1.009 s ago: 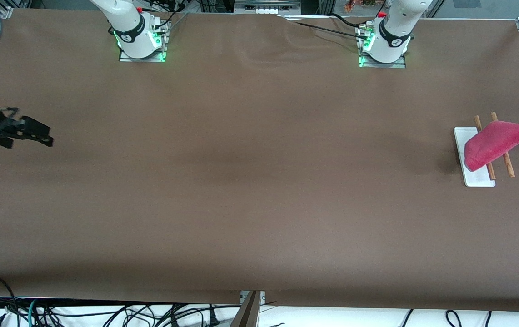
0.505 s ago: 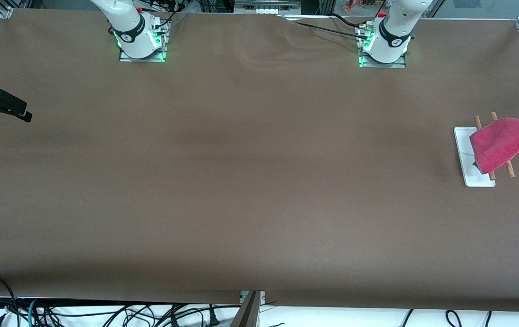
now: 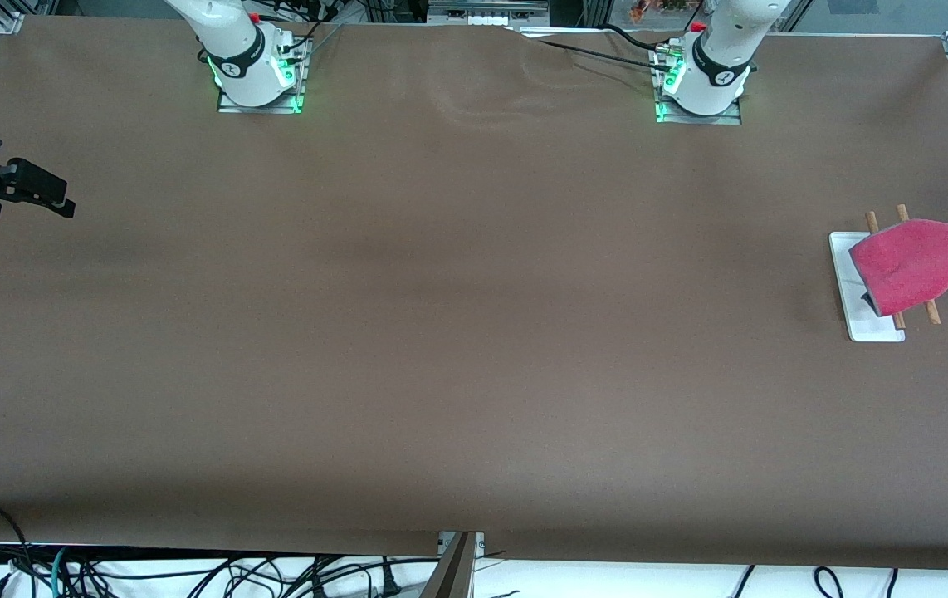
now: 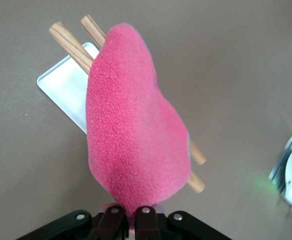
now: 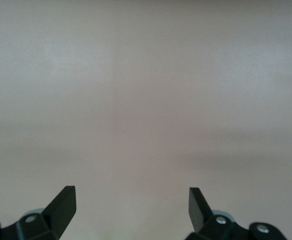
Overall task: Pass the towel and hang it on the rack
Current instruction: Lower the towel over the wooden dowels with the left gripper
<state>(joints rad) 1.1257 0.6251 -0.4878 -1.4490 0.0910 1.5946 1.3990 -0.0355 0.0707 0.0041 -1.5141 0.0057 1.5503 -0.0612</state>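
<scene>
The towel (image 3: 914,264) is already lying pink side up across the two wooden rods of the rack (image 3: 866,316), which is standing near the table's (image 3: 474,332) edge at the left arm's end. That places the task late in its course: the pass between the arms appears to be done, and the cloth is draping over the rods. What is left, judging from this, is the release and the arm's retreat.

The left gripper (image 4: 128,220) is sitting just off the rack, toward the table's end edge, its fingers pinched together on one corner of the towel, so the cloth is stretching from the rods up to that grip. A dark grey flap is showing at the towel's low edge over the white base.

The right gripper (image 3: 30,193) is waiting over the table's edge at the right arm's end, well apart from the rack, with its fingers (image 5: 61,205) spread wide and nothing between them.

No containers are showing on the table; the rack's flat base is carrying nothing but its own rods.
</scene>
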